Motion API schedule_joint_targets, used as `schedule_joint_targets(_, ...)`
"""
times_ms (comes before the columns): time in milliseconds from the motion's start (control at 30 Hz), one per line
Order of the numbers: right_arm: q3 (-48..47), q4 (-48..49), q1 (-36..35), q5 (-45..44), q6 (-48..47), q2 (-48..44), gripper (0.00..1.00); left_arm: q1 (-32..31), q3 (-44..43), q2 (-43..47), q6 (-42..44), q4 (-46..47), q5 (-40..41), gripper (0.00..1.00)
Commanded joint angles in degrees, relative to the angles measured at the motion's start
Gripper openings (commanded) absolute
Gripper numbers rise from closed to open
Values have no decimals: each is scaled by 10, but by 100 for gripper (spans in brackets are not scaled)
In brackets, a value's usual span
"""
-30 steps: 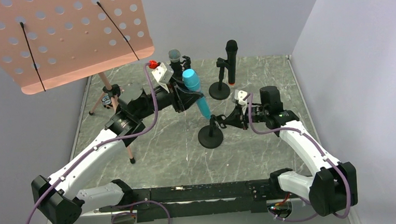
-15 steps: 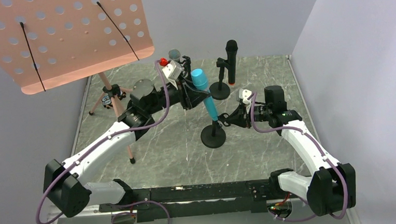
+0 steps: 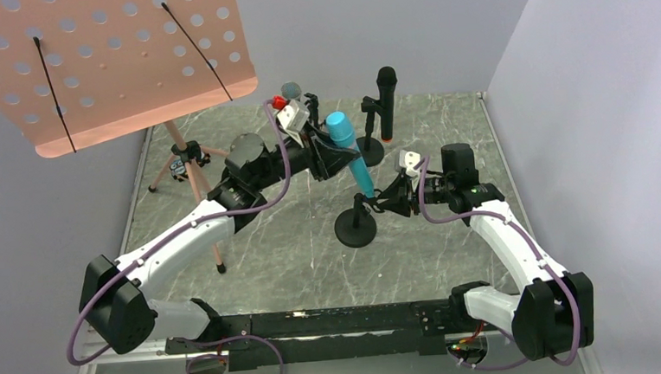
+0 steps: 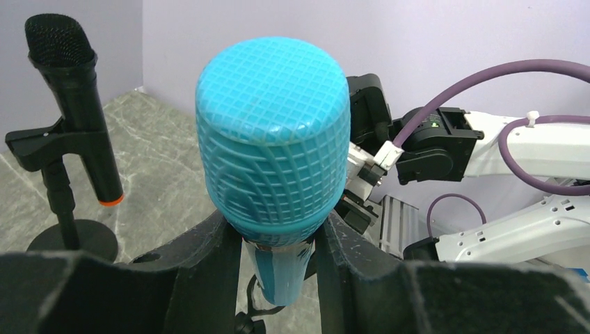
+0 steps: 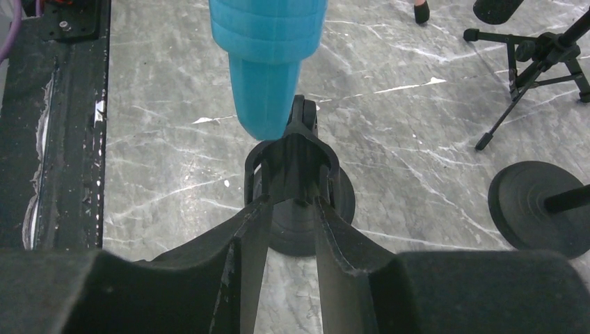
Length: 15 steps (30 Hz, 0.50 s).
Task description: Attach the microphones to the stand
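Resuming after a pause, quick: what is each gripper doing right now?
Left gripper: shut on the blue microphone.
Right gripper: fingers inside the stand clip; gripping or not, cannot tell.

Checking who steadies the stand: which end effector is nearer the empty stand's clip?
Right. The right end effector has its fingertips inside the clip; the left end effector is higher, shut on the blue microphone, whose tail hangs just above it.

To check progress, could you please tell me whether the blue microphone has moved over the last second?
Yes. The blue microphone, held by the left tool, has shifted right, toward the mounted black microphone.
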<state>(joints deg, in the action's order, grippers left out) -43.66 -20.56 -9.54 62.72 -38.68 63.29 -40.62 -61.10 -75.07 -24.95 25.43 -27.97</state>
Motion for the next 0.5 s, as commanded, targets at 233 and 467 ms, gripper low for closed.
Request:
schedule_joint_targets(233,-13,-16,-1,26,-18,5,41,-34,7,-26,11,67,42,0)
schedule_joint_targets(467,-14,-18,-1,27,-21,6,41,-37,42,-27,17,102,80,0)
